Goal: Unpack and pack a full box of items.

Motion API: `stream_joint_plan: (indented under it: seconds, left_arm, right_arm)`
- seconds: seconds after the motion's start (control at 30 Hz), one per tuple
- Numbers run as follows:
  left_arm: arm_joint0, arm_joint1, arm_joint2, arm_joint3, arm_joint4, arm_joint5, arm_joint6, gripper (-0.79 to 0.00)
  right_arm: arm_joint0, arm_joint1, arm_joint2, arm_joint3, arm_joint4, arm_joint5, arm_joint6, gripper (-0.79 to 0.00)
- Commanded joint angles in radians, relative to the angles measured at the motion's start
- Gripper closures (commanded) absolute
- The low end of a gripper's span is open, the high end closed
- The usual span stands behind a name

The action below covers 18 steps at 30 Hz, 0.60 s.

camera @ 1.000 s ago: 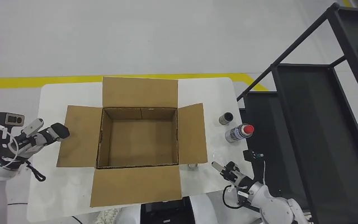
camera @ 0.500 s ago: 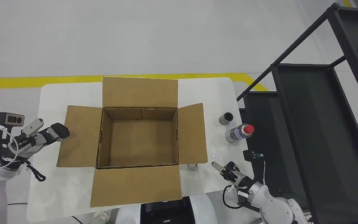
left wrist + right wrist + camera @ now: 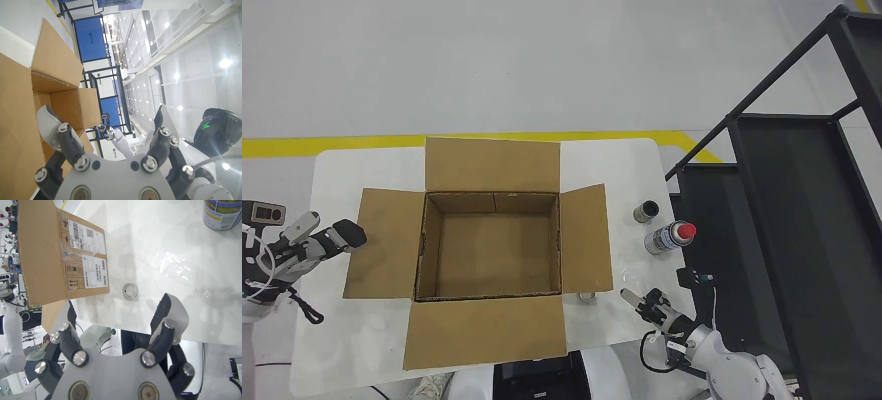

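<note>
— Start at the left. What's that arm doing?

— The left gripper (image 3: 337,238) hangs over the left edge of the white table (image 3: 362,170), just beside the outer edge of the box's left flap. I can't tell whether it touches. Its own camera shows the left gripper (image 3: 103,113) with its two fingers spread wide, nothing between them.

— And the box?

— The cardboard box (image 3: 492,255) sits in the middle of the table with all four flaps folded outward. Looking down into it, I see its bare cardboard floor. From the left wrist, the box (image 3: 62,102) shows an inner corner and a raised flap.

— Anything beside it?

— A small metal ring (image 3: 586,296) lies flat on the table just off the box's near right corner. The right wrist view has the ring (image 3: 130,291) close to the box's labelled side wall (image 3: 56,256), but apart from it.

— The right arm?

— The right gripper (image 3: 640,297) hovers at the table's near right corner, a little right of the ring. The fingers of the right gripper (image 3: 117,305) are wide apart and hold nothing.

— Further right?

— A small silvery tin (image 3: 646,211) stands near the table's right edge, and a spray can with a red cap (image 3: 667,238) is just beside it, nearer the right gripper. I can't tell whether the two touch. Past the table edge is a black metal rack (image 3: 782,180).
</note>
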Motion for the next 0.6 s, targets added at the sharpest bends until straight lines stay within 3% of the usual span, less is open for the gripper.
stream_joint_plan:
  seconds: [0.0, 0.27, 0.57]
  left_arm:
    - [0.000, 0.000, 0.000, 0.000, 0.000, 0.000, 0.000, -0.785]
    - [0.000, 0.000, 0.000, 0.000, 0.000, 0.000, 0.000, -0.785]
    - [0.000, 0.000, 0.000, 0.000, 0.000, 0.000, 0.000, -0.785]
  right_arm:
    - [0.000, 0.000, 0.000, 0.000, 0.000, 0.000, 0.000, -0.785]
    - [0.034, 0.003, -0.035, 0.014, -0.054, 0.030, 0.004, -0.785]
    - [0.164, 0.001, -0.203, 0.104, -0.306, 0.261, -0.017, -0.785]
